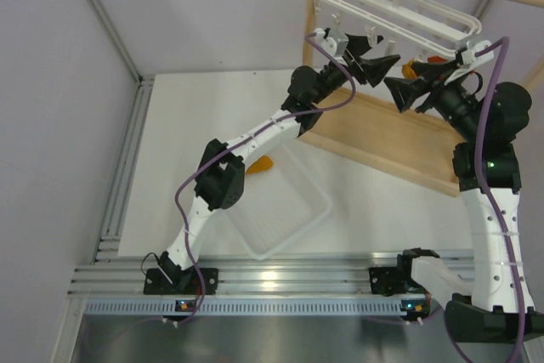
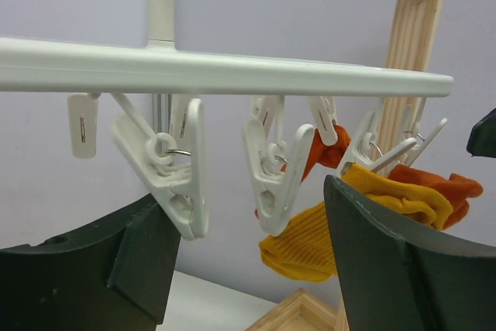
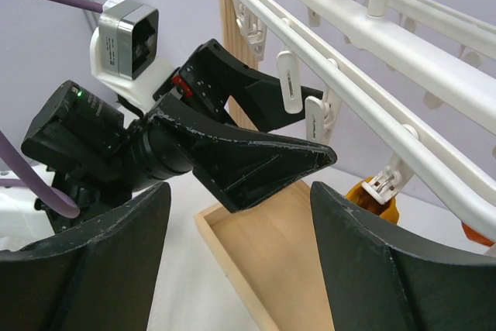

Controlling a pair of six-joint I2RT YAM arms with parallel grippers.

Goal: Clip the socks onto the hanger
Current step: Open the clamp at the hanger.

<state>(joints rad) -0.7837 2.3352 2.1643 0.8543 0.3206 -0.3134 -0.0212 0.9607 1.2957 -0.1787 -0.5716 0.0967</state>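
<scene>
White worktop [image 1: 187, 125]; left tool [image 2: 244, 215] spread under white plastic clip [image 2: 271, 180], probably to squeeze it; right tool [image 3: 240, 195], 3 o'clock, spread.

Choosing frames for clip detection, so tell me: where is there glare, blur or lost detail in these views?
Top external: bright glare on the aluminium rail, and the white hanger has little contrast against the pale wall. Left wrist: clips and yellow sock are sharp, evenly lit. Right wrist: its own dark fingers show almost no surface detail.
</scene>
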